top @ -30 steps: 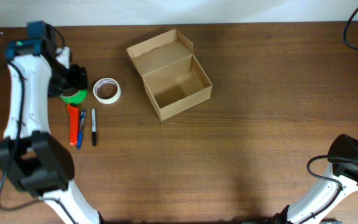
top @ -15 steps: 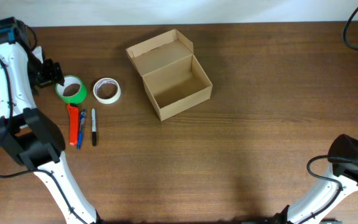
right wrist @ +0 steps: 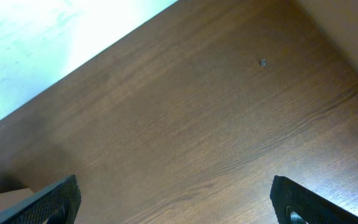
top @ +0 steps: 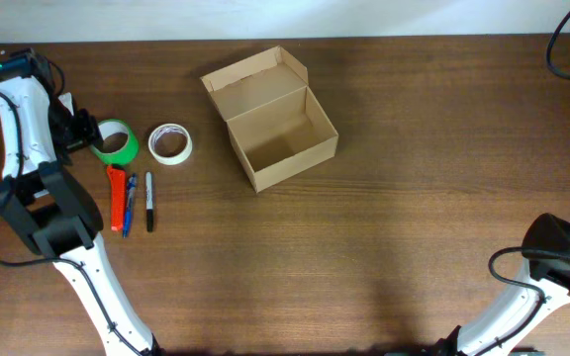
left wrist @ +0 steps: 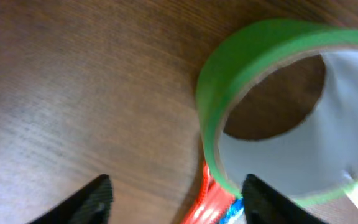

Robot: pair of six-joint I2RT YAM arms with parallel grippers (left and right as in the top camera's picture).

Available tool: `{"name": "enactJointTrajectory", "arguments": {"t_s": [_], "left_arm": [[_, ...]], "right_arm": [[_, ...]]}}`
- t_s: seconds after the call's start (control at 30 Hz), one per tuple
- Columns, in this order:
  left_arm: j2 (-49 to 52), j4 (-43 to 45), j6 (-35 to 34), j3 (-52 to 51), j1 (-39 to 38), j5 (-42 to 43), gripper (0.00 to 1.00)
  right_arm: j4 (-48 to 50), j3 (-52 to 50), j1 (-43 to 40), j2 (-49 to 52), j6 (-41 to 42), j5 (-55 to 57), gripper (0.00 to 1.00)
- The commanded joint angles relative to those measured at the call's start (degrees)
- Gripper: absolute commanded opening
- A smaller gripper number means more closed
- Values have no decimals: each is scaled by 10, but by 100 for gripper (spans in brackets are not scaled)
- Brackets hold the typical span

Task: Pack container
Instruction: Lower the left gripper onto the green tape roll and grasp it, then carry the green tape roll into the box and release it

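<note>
The container [top: 275, 121] is a tan cardboard box, open and empty, with its flap lid tilted back, at the table's back middle. A green tape roll [top: 115, 143] lies on the table far to its left. My left gripper [top: 87, 133] is open and empty, just to the left of that roll. In the left wrist view the green roll [left wrist: 253, 56] fills the upper right, ahead of my open fingers [left wrist: 179, 202]. My right gripper [right wrist: 179, 205] is open over bare wood; in the overhead view only its arm [top: 554, 249] shows, at the bottom right.
A white tape roll [top: 170, 143] lies right of the green one. Below them lie an orange tool [top: 117, 196], a blue pen [top: 129, 203] and a black marker [top: 149, 201]. The orange tool [left wrist: 215, 198] shows between my left fingers.
My left gripper moved down and swung left off the green roll, uncovering the roll, then came back a little toward its left side. The right arm has not moved.
</note>
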Motion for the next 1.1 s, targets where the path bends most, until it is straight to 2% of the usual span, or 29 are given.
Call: {"name": "enactJointTrajectory", "arguments": {"t_s": [0.0,0.17,0.2,0.23,0.27,0.3,0.37,0.53,0.63,0.73,0.8,0.9,1.07], "left_arm": [[16,9,0,11,2,6,54],[47,11,0,11,2,7,52],[51,11,0,11,2,7,48],[55,11,0,11,2,7,43],[59,11,0,11,2,7,33],[61,13,0,11,2,7,17],[62,13,-1,11,2,7,2],[60,-14,-1,37,2,7,2],[58,-57,2,105,2,8,1],[56,-114,12,215,-2,19,1],[49,-125,12,278,-6,63,2],[10,-124,9,321,-20,150,2],[-66,-124,21,337,-88,159,1]], "right_arm": [[1,3,-1,-7,4,-5,99],[1,3,-1,-7,4,-5,99],[1,3,-1,-7,4,-5,99],[1,3,-1,-7,4,-5,99],[1,3,-1,-7,4,-5,99],[1,3,-1,-7,4,-5,99],[1,3,-1,-7,4,-5,99],[1,3,-1,-7,4,-5,99],[1,3,-1,-7,4,-5,99],[1,3,-1,-7,4,-5,99],[1,3,-1,-7,4,-5,99],[1,3,-1,-7,4,-5,99],[1,3,-1,-7,4,-5,99]]}}
